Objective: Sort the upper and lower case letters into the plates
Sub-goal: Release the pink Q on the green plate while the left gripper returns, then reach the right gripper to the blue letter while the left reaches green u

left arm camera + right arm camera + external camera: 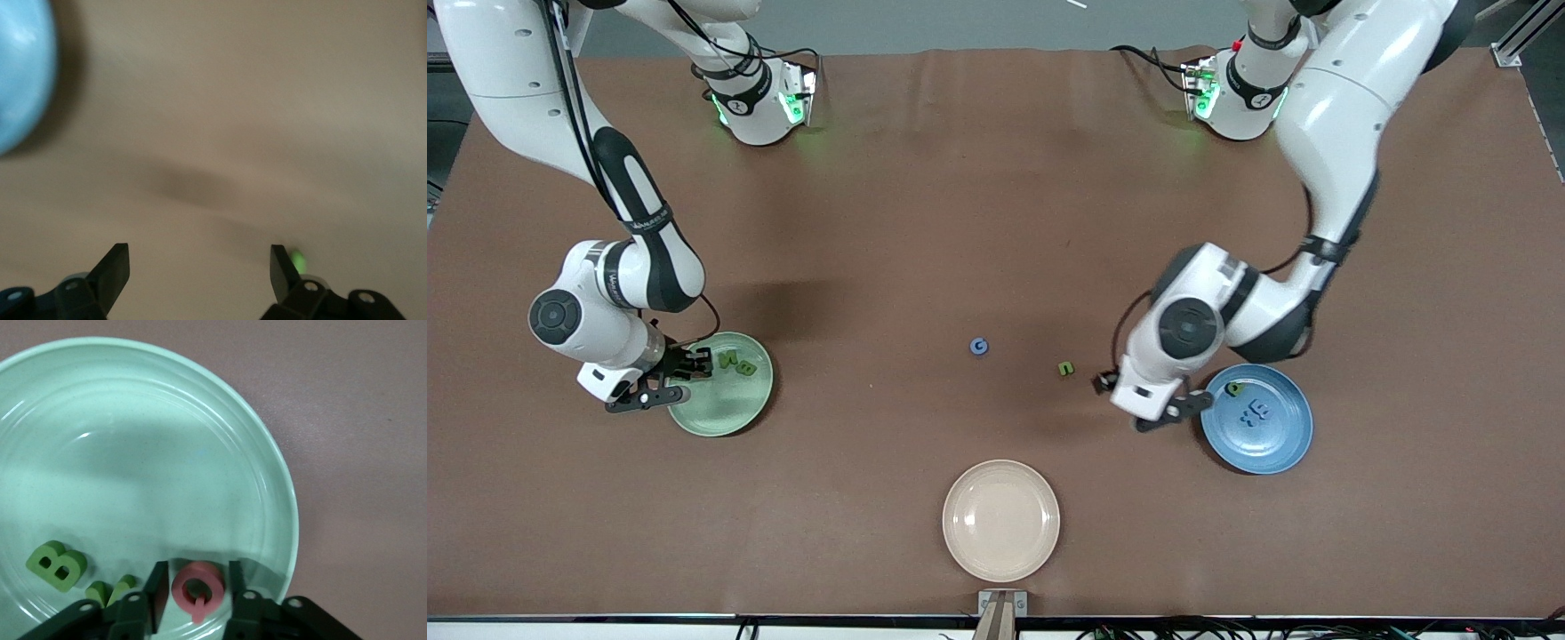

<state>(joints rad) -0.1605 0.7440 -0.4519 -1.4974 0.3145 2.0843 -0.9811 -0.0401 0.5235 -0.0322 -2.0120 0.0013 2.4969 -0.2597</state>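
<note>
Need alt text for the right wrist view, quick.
The right gripper has its fingers either side of a pink Q in the pale green plate. A green B and N lie beside it.

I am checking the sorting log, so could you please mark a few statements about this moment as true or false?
1. The pink Q lies in the pale green plate. True.
2. The beige plate holds two letters. False: it holds none.
3. The blue G lies on the table, in no plate. True.
4. The left pincer grips the green u. False: it is open, holding nothing, near the blue plate.
5. The right pincer is over the pale green plate. True.
</note>
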